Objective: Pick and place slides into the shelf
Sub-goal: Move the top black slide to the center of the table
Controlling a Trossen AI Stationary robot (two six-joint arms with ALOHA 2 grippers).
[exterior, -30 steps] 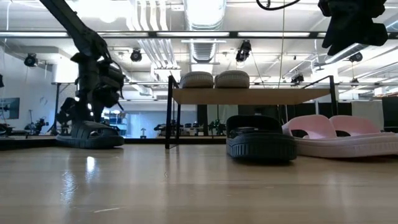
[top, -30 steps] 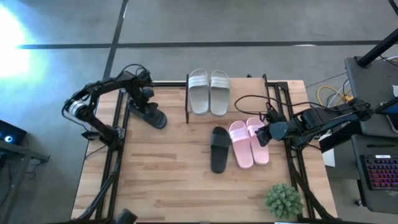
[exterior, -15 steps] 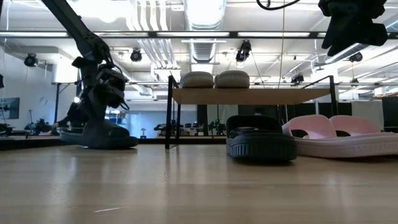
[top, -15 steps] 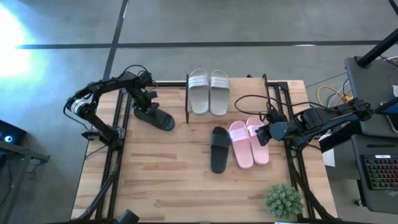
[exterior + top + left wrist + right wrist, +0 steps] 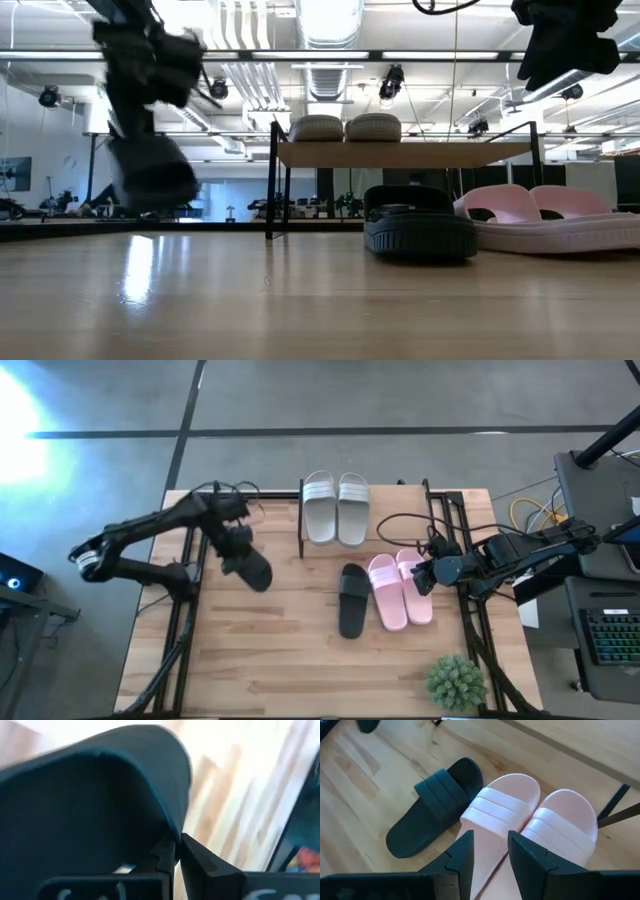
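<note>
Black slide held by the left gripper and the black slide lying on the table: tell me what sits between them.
In the high view, only bare tabletop separates the lifted black slide in the left gripper from the black slide lying flat; the shelf stands farther back.

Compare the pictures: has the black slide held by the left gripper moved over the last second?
Yes. The black slide in the left gripper has lifted off the table in the low view.

No text, label, brand or number can be read anywhere in these views — not on the slides, the shelf or the table. Pale marks on the left wrist's own housing are too blurred to make out.
</note>
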